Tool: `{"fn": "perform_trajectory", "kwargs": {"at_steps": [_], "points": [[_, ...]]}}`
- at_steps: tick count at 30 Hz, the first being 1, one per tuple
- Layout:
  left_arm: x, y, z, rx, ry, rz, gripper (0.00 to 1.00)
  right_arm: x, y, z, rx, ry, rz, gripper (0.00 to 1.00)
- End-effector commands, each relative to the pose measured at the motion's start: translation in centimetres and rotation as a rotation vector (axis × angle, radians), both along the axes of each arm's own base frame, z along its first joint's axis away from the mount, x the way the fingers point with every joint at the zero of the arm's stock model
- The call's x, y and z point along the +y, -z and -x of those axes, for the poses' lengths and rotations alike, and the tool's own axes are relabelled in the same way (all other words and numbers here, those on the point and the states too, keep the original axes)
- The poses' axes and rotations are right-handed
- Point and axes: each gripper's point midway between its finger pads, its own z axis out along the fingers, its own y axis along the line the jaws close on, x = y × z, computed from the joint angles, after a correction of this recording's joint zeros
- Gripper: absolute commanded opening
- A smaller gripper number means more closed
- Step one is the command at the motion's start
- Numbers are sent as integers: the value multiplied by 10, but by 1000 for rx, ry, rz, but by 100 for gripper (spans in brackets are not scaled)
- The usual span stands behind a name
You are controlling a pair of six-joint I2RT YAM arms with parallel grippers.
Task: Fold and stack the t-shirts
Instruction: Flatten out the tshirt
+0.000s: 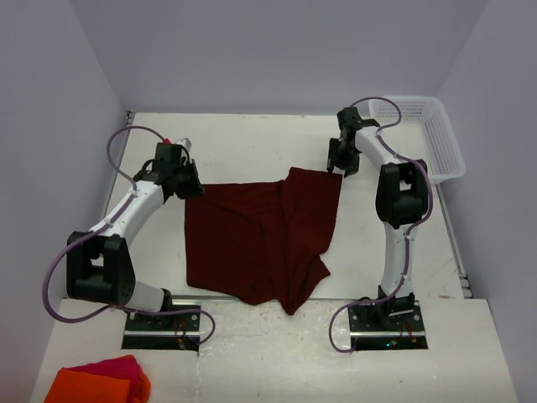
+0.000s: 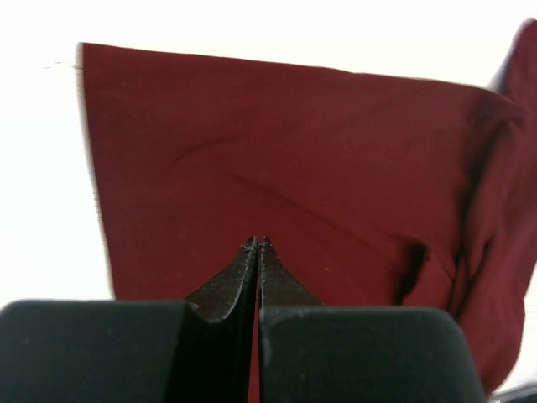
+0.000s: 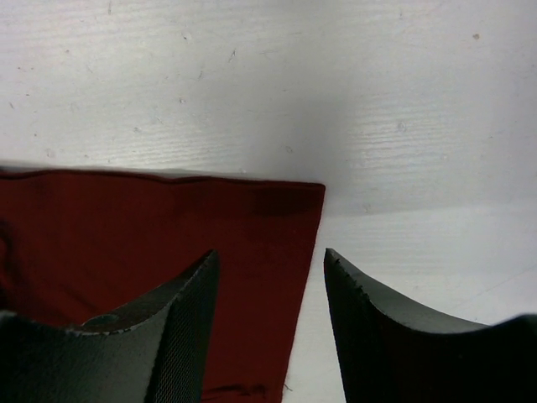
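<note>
One dark maroon t-shirt lies spread on the white table, with its right part folded over in loose creases. My left gripper is at the shirt's far left corner. In the left wrist view its jaws are shut and empty, with the shirt stretching away ahead. My right gripper is at the far right corner. In the right wrist view it is open, its fingers straddling the shirt's side edge, just short of the corner.
A white mesh basket stands at the far right of the table. Bright orange and pink cloths lie at the near left, in front of the left arm's base. Grey walls close in the table on three sides.
</note>
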Motion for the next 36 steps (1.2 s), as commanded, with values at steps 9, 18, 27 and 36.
{"fn": "perform_trajectory", "kwargs": {"at_steps": [9, 18, 27, 36], "points": [[-182, -52, 34, -136, 546, 321, 0, 9, -28, -15, -115, 17, -54, 52], [-285, -36, 59, -56, 766, 515, 0, -1, -62, -7, -202, 41, -31, 20], [-332, 30, 91, 125, 868, 556, 0, 0, -58, -3, -177, 35, -39, 46], [-286, 101, 124, 355, 735, 364, 0, 4, -52, 4, -146, 46, -58, 61]]}}
